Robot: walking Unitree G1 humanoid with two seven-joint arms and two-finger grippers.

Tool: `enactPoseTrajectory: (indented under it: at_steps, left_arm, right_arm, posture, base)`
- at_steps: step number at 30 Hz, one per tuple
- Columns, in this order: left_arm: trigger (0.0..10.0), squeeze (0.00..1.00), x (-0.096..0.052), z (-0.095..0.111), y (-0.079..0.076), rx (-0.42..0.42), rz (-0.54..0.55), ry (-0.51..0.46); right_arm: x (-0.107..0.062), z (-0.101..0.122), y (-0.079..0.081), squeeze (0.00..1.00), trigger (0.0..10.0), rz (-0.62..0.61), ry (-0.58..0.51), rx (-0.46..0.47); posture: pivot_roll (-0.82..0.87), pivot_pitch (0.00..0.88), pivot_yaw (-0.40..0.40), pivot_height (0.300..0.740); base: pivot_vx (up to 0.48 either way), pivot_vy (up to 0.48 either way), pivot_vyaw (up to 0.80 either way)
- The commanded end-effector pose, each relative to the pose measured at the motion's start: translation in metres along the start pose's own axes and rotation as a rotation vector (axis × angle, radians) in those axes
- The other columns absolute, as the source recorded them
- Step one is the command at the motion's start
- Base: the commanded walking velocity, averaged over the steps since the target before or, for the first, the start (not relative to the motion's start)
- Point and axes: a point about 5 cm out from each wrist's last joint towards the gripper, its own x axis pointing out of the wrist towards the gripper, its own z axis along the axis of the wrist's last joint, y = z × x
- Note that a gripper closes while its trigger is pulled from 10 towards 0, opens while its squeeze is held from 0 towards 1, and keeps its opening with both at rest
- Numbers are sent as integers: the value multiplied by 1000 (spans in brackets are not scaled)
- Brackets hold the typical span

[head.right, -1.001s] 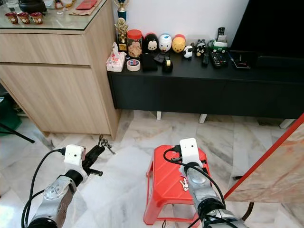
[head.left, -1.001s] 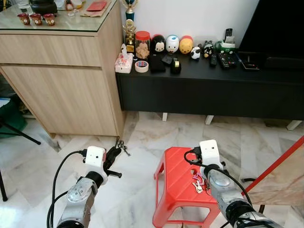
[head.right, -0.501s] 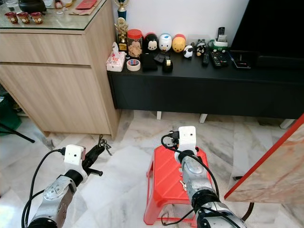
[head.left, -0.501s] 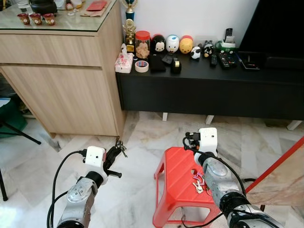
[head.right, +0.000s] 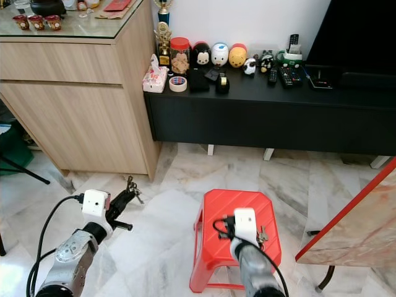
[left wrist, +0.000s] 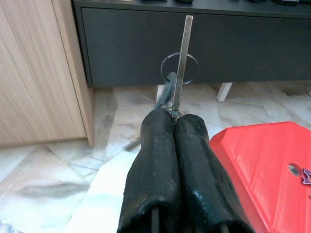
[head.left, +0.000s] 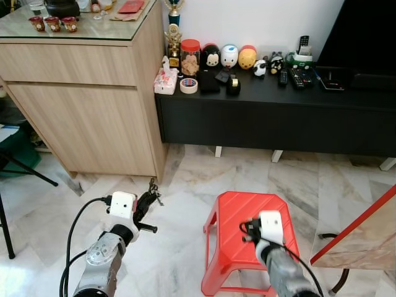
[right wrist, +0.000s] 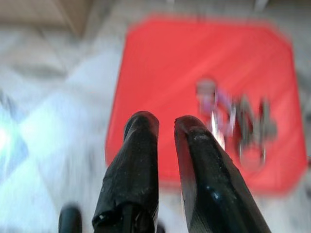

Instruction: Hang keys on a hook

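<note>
Keys (left wrist: 178, 73) stand pinched between the closed fingers of the left gripper (left wrist: 175, 118), low before the cabinet corner; a second bunch (right wrist: 238, 121) lies near the stool's (right wrist: 160, 87) right edge, under the narrowly parted right gripper (right wrist: 165, 127). Light, stiff, jangly metal, likely slippery: best taken by the ring

Even, bright indoor light; glare on the marble floor (head.left: 185, 185) beside the red stool (head.left: 244, 213). Right wrist view is motion-blurred; others sharp.
</note>
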Motion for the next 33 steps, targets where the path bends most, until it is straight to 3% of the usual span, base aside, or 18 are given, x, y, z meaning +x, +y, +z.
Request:
enactPoseTrajectory:
  at_steps: [1, 6, 9, 15, 19, 22, 24, 28, 33]
  left_arm:
    - [10000, 0, -3, -7, -2, -2, 6, 18]
    - [10000, 0, -3, -10, -5, -10, 11, 30]
    - [10000, 0, -3, -12, -7, -19, 16, 31]
    - [10000, 0, -3, -11, -7, -18, 15, 30]
    - [10000, 0, -2, -11, -7, -9, 12, 30]
    - [10000, 0, -2, -11, -7, -8, 12, 30]
    - [10000, 0, -2, -13, -8, 8, 10, 45]
    - [10000, 0, -2, -13, -8, 11, 11, 50]
    - [10000, 0, -1, -13, -8, -9, 17, 48]
  right_arm:
    - [-1, -6, 0, 0, 10000, -2, 28, 2]
    - [-9, -30, -8, 0, 10000, -70, 104, 57]
    - [-14, -43, -13, 0, 10000, -119, 149, 134]
    - [-18, -54, -15, 0, 10000, -140, 199, 144]
    - [-27, -74, -15, 0, 10000, -174, 280, 231]
    - [-28, -77, -15, 0, 10000, -174, 284, 234]
    - [-30, -79, -18, 0, 10000, -206, 256, 328]
    - [-31, -80, -20, 0, 10000, -219, 248, 350]
    - [-38, -88, -33, 0, 10000, -254, 273, 347]
  posture:
    - [20, 0, -45, 740]
    - [16, 0, -47, 740]
    - [8, 0, -47, 740]
    - [16, 0, -47, 740]
    - [19, 0, -45, 740]
    - [14, 0, -44, 740]
    - [5, 0, -34, 740]
    - [5, 0, -34, 740]
    - [4, 0, -35, 740]
  base:
    - [0, 0, 0]
    - [0, 0, 0]
    - [0, 0, 0]
    - [0, 0, 0]
    - [0, 0, 0]
    - [0, 0, 0]
    - [0, 0, 0]
    - [0, 0, 0]
    - [0, 0, 0]
